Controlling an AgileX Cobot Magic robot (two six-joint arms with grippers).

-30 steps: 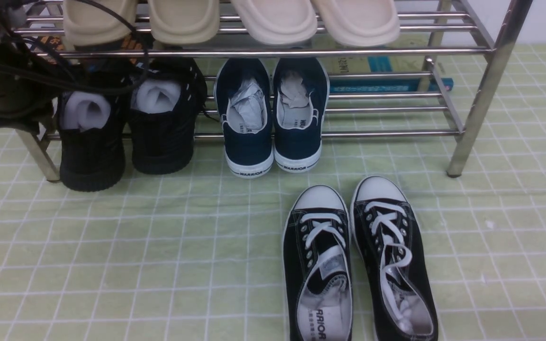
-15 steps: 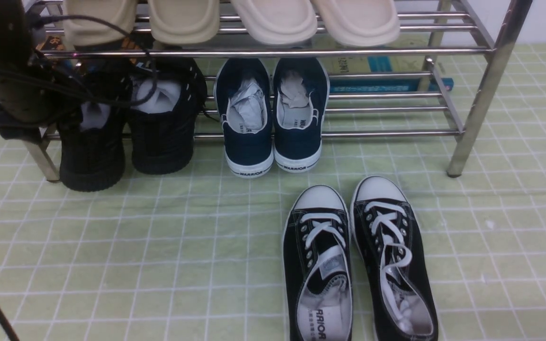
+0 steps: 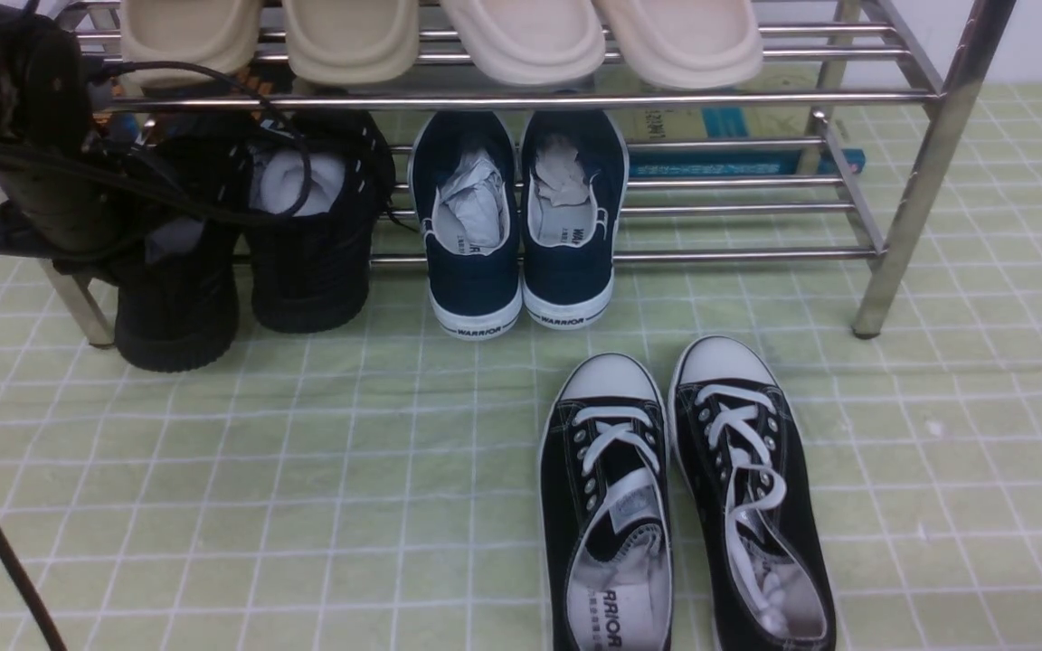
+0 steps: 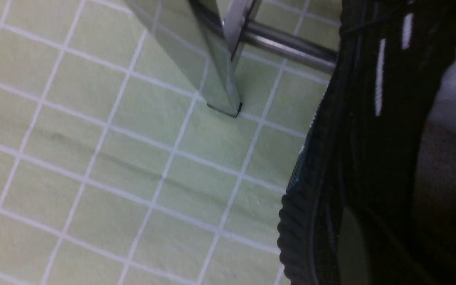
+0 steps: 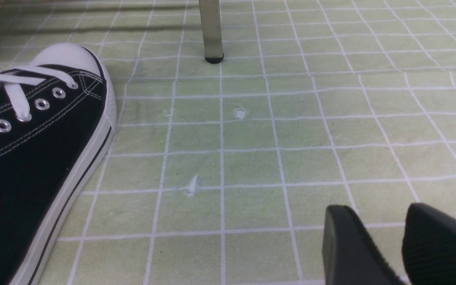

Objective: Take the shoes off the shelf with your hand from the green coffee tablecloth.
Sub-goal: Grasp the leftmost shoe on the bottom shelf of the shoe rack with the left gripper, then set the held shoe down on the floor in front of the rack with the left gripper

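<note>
The left gripper (image 3: 60,212) is at the black sneakers (image 3: 308,262) on the rack's (image 3: 928,172) lower tier; its bulk and cables (image 3: 213,81) are hiding its fingers, so I cannot tell their spread. Its wrist camera is catching only one sneaker's blurred side beside a rack leg on the green cloth (image 3: 304,470). Only the right wrist view is showing the right gripper (image 5: 386,225): fingers (image 5: 346,245) narrowly parted, empty, well apart from a canvas shoe (image 5: 34,138).
</note>
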